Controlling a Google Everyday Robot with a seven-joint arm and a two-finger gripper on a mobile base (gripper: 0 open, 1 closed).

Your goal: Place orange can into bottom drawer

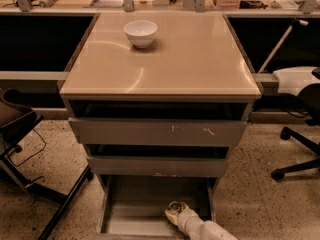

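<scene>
The gripper (177,214) enters from the lower right and sits low inside the open bottom drawer (132,206), its fingers opening.

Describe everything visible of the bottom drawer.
The bottom drawer is the lowest of three, grey metal by its look, and stands pulled open toward the camera. It shows a plain flat floor and low side walls; its front lies at the picture's lower edge. The gripper sits inside near its right front; contact with the floor cannot be told.
</scene>
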